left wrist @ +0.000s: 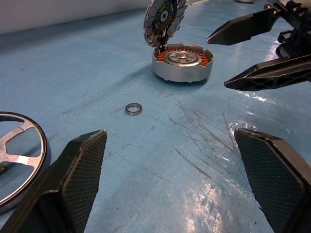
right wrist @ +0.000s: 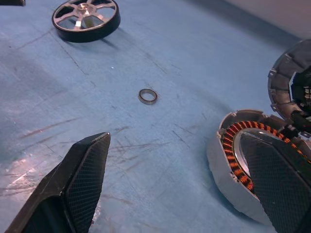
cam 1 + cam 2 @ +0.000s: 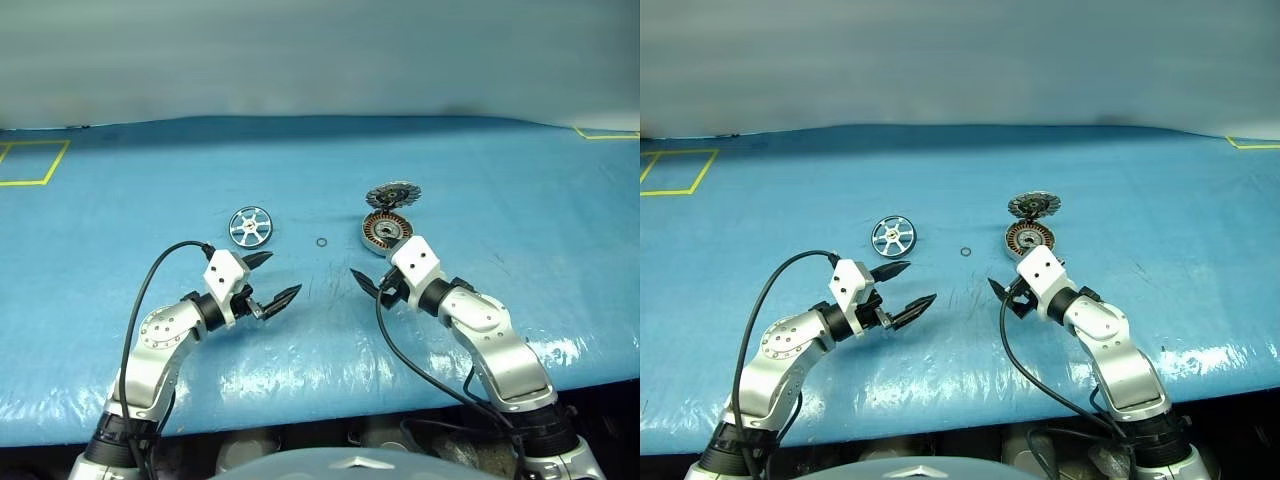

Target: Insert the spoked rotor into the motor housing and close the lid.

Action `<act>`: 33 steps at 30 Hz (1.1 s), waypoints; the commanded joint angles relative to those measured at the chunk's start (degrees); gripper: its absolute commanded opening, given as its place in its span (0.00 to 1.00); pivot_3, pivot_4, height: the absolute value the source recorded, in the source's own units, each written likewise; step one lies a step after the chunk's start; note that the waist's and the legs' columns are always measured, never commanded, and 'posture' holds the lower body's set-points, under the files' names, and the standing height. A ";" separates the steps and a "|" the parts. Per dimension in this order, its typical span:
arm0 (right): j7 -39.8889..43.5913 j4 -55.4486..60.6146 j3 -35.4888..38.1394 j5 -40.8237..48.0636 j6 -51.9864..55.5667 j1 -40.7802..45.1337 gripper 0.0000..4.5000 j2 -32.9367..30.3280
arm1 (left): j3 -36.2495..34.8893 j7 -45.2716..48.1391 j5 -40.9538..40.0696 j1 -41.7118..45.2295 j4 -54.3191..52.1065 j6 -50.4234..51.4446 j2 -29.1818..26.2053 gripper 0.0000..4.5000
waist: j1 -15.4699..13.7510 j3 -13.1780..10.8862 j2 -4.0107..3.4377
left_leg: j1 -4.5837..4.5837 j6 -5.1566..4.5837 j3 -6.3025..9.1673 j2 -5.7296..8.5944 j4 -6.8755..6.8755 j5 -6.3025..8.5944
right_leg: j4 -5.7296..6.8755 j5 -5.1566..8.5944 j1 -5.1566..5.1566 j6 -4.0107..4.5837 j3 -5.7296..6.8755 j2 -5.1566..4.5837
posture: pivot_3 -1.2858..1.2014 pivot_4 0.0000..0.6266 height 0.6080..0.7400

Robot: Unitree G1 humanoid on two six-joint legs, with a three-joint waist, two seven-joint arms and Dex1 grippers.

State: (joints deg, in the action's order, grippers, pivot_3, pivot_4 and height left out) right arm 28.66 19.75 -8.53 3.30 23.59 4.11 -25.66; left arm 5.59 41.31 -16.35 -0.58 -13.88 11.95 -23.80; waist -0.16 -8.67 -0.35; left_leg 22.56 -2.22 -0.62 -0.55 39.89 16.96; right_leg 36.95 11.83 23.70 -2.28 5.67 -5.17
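A blue table (image 3: 480,180) stretches away from the robot, and the small parts on it are placed here by the motor housing (image 3: 385,233).

Nearest the robot, the left gripper (image 3: 268,277) hovers low over the blue surface, well to the left of the motor housing and nearer the robot than it. Its two black fingers are spread wide with nothing between them, and they point toward the right gripper (image 3: 364,281). That gripper hovers just in front of the motor housing, on the robot's side of it. Its fingers are also spread wide and empty, and they point back toward the left gripper.

A little farther out, a tiny thin ring (image 3: 321,242) lies flat just left of the motor housing.

The spoked rotor (image 3: 250,225) lies flat well to the left of the housing, beyond the ring, its hub pointing straight up and its spokes facing the ceiling.

The motor housing sits flat with its open face up, showing the ring of copper-brown windings around a central hub.

Farthest away, the lid (image 3: 393,194) stands up on edge at the far rim of the housing, joined there, leaving the housing open.
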 commanded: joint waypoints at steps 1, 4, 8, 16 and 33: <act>-0.30 0.85 1.51 -1.06 0.89 2.82 1.00 -1.37 | 0.38 0.04 0.09 0.71 -0.55 -1.02 0.41 1.00 | 0.00 0.00 0.00 | 0.00 0.00 -0.01 0.00 0.00 0.00 | 0.00 0.00 0.00 0.00 0.00 0.00 | 0.52 0.24 1.00; 1.25 -0.46 0.83 -1.51 2.11 5.80 1.00 -3.05 | 0.58 -0.06 0.13 1.05 -0.26 -1.09 0.54 1.00 | 0.03 0.00 0.00 | -0.01 0.00 -0.02 0.00 0.00 0.00 | 0.00 -0.01 0.00 -0.01 -0.02 0.01 | 0.52 0.24 1.00; 3.67 -4.50 -1.82 -3.94 6.10 12.52 1.00 -6.00 | 0.96 -0.07 0.25 1.57 0.21 -1.19 0.85 1.00 | 0.14 -0.01 0.00 | -0.02 -0.01 -0.07 0.02 0.00 0.00 | 0.00 -0.02 0.01 0.00 -0.05 0.02 | 0.52 0.24 1.00; 11.98 -13.62 -8.77 -5.93 15.30 25.75 1.00 -8.59 | 1.50 -0.34 0.90 1.38 0.38 -1.83 1.56 1.00 | 0.31 -0.02 0.02 | -0.01 -0.06 -0.16 0.07 0.00 0.02 | -0.02 -0.05 0.03 0.04 -0.08 0.06 | 0.52 0.24 1.00; 16.56 -23.82 -14.00 -10.96 16.16 30.20 1.00 -8.89 | 1.33 -1.76 1.11 -2.30 -1.21 -2.63 0.61 1.00 | 0.41 -0.02 0.02 | 0.00 -0.18 -0.33 0.03 0.00 0.09 | -0.10 -0.09 0.04 -0.05 -0.17 -0.04 | 0.52 0.24 1.00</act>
State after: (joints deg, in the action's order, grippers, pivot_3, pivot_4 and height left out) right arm 44.88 -3.56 -23.25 -7.42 39.28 33.90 -34.36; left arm 7.21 39.37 -15.60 -3.12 -12.87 10.56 -22.88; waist 0.25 -8.69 -0.33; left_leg 22.56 -2.40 -0.94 -0.53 39.89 17.05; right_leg 36.85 11.73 23.74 -2.33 5.49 -5.21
